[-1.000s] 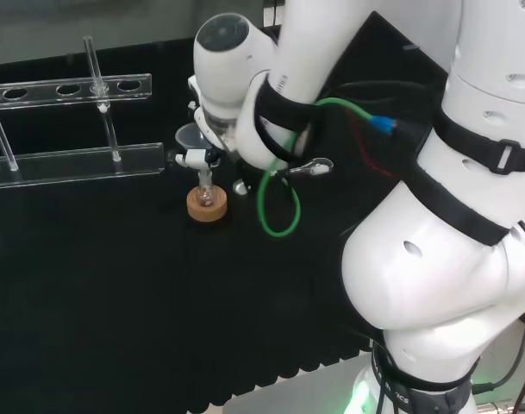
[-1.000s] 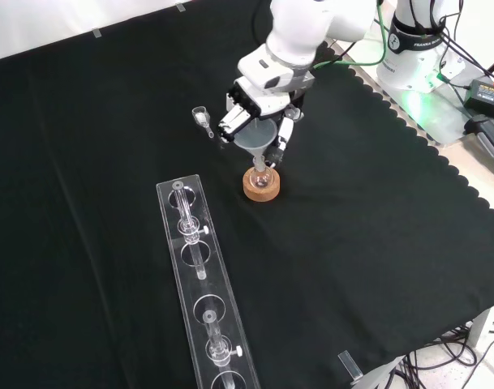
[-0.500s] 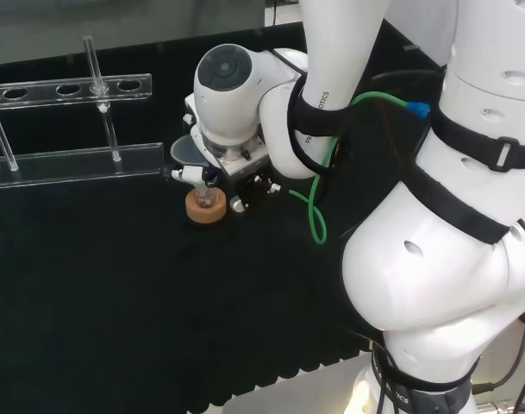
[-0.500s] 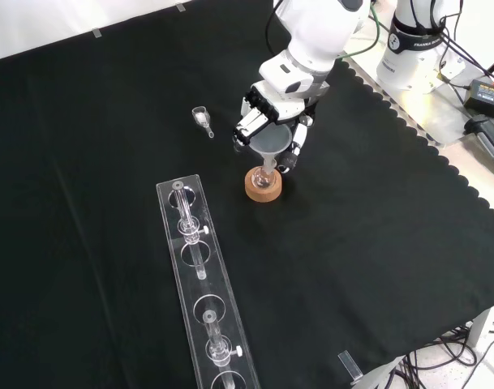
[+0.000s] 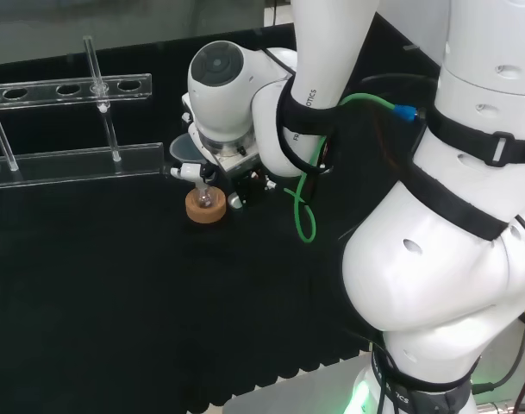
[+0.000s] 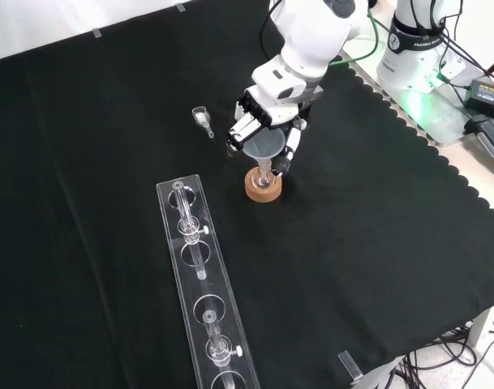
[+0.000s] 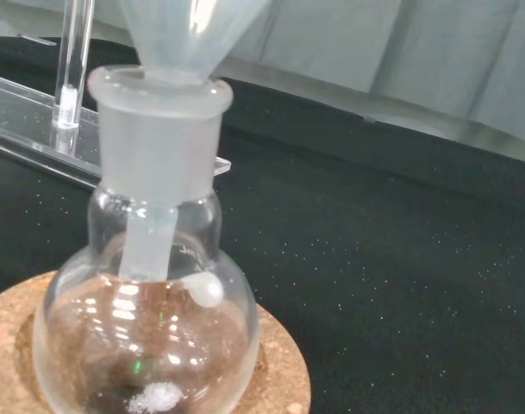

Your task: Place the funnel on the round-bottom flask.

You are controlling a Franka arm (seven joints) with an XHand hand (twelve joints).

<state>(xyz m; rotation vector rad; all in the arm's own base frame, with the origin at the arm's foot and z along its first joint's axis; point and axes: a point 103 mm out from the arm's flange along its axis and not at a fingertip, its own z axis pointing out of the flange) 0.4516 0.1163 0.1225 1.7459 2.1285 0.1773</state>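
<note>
cork ring (image 7: 279, 379) sits nearest in the wrist view, flask (image 7: 146, 319) seated in it, a little white powder at the bottom. funnel (image 7: 189, 34) stem passes down through the neck and ends inside the bulb; cone rests at the lip. front view: hand (image 6: 263, 121) has its fingers curled round the funnel (image 6: 263, 147) cone, above the flask on its ring (image 6: 263, 186). rack (image 6: 202, 284) is nearer the camera, small scoop (image 6: 203, 119) to the left. judgement: funnel looks seated. to finish well, uncurl fingers evenly, lift straight up, avoid dragging the cone sideways; flask is light and could tip off the ring.
</note>
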